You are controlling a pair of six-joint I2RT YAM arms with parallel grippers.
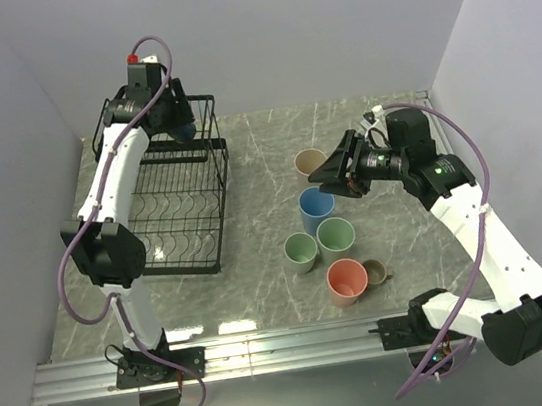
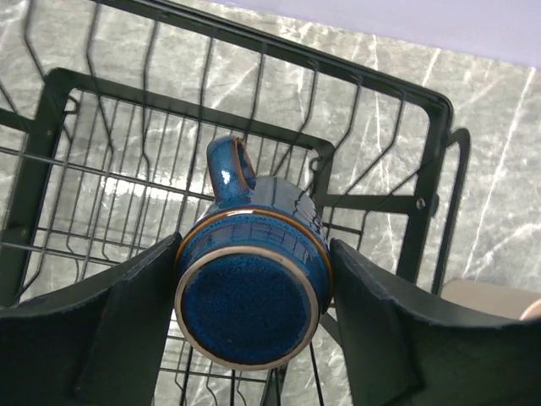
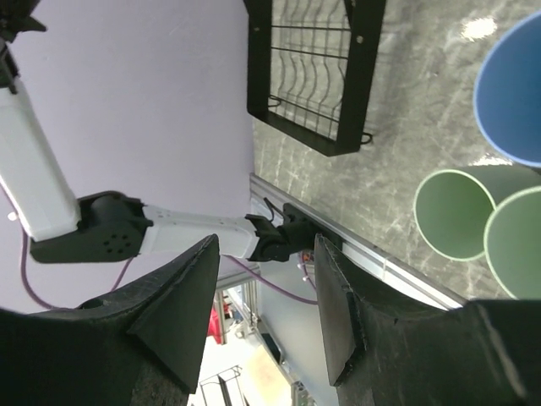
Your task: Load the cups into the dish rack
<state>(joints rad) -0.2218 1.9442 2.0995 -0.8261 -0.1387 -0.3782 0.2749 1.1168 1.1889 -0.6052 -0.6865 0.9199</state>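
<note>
My left gripper (image 1: 180,127) is opening around the small dark-blue cup (image 1: 184,131), which is upside down over the far basket end of the black wire dish rack (image 1: 178,201). In the left wrist view the cup (image 2: 250,292) sits between both fingers, base toward the camera and handle pointing away, above the rack wires (image 2: 385,85). My right gripper (image 1: 331,170) is open and empty, hovering beside the beige tumbler (image 1: 308,162) and above the light blue tumbler (image 1: 316,207). Two pale green tumblers (image 1: 301,251) (image 1: 336,237), a salmon tumbler (image 1: 348,281) and a small beige mug (image 1: 376,272) stand upright on the table.
The right wrist view, turned sideways, shows the light blue tumbler (image 3: 516,93), the two green tumblers (image 3: 452,211) and the rack's near end (image 3: 313,76). The rack's long plate-slot tier (image 1: 179,231) holds nothing. A metal rail (image 1: 291,347) runs along the table's near edge.
</note>
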